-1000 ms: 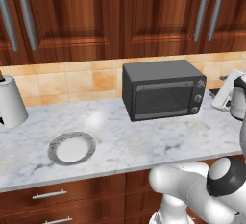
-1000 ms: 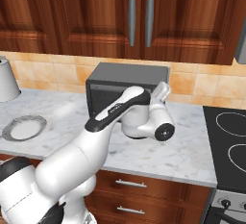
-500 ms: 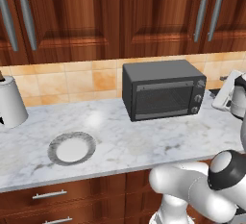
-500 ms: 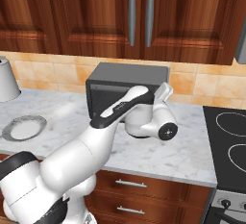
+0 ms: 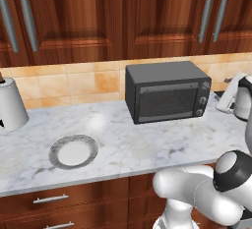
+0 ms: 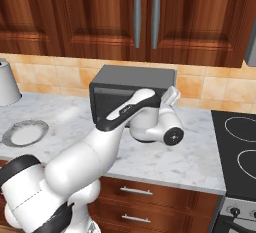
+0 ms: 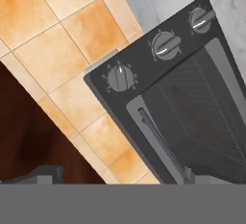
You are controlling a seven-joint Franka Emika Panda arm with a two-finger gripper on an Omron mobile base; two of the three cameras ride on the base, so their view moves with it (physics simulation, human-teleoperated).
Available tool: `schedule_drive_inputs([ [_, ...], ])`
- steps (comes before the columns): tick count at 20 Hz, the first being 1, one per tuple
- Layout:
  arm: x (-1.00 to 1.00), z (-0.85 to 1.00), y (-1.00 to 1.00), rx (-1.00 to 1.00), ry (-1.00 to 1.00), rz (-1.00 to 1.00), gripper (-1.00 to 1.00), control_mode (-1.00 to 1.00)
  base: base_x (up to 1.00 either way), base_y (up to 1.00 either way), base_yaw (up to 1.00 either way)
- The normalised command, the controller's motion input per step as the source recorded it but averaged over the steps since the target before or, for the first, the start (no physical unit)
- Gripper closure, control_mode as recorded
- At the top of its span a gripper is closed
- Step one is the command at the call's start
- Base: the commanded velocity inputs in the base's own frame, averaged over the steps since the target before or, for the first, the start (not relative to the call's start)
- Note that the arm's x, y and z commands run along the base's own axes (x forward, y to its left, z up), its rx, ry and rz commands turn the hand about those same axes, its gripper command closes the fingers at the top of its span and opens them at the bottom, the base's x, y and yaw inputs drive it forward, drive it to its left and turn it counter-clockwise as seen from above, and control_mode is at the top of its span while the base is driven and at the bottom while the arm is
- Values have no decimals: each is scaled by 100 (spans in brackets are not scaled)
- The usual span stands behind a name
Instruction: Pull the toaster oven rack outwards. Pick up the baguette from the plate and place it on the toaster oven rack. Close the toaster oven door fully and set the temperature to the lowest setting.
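Tool [image 7: 117,177] fingers stand spread wide with nothing between them, low in the hand view, facing the toaster oven [image 5: 167,91] at centre right of the left base view on the counter [image 5: 123,139]. We judge its toaster oven door [image 7: 192,117], shut now, stiff and hinged, best taken by the thin bar handle [image 7: 158,139]. Smallest, the knobs [image 7: 120,78] look slippery.

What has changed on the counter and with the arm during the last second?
The arm's wrist has swung a little to the right in the right base view, beside the toaster oven; nothing was grasped or released. The toaster oven door stays closed, and the plate lies where it was, with nothing on it. The white canister has not moved either.
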Motion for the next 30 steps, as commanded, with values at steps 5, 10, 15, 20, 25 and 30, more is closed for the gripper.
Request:
schedule_drive_inputs([
  [5,15,-10,0,0,0,-3,-100,-100,0,0,0],
  [10,14,-8,0,0,0,-3,-100,-100,0,0,0],
  [15,14,-8,0,0,0,-2,-100,-100,0,0,0],
  [20,18,-7,0,0,0,-2,-100,-100,0,0,0],
  [25,21,-4,0,0,0,-1,-100,-100,0,0,0],
  [30,21,-5,0,0,0,-1,-100,-100,0,0,0],
])
